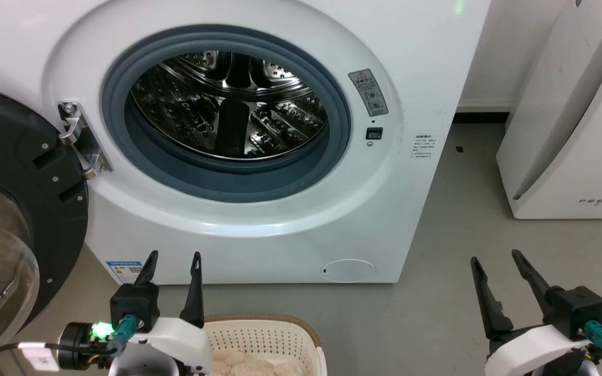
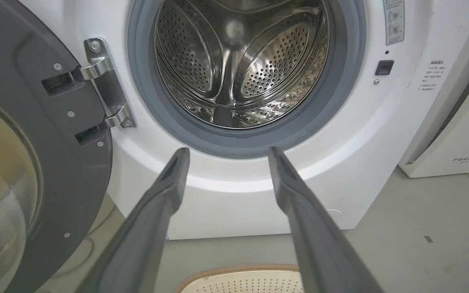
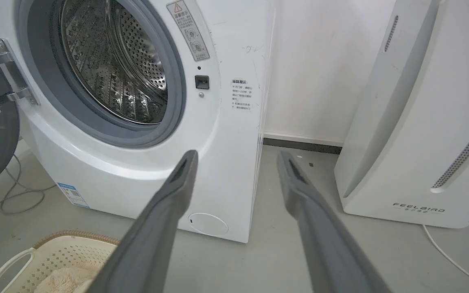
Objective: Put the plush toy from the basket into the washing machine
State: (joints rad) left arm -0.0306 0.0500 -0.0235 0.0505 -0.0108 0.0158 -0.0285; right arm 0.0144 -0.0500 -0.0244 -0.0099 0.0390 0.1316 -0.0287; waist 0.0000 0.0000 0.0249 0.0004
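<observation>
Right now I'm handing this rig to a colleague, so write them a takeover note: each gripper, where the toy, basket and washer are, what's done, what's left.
Left gripper: open, empty, above the laundry basket.
Right gripper: open, empty, over the floor right of the basket.
Plush toy: lying in the basket, which sits on the floor before the washing machine.
Done: the door stands open; the drum looks empty.
Left: grasp the toy, lift it, put it in the drum.
</observation>
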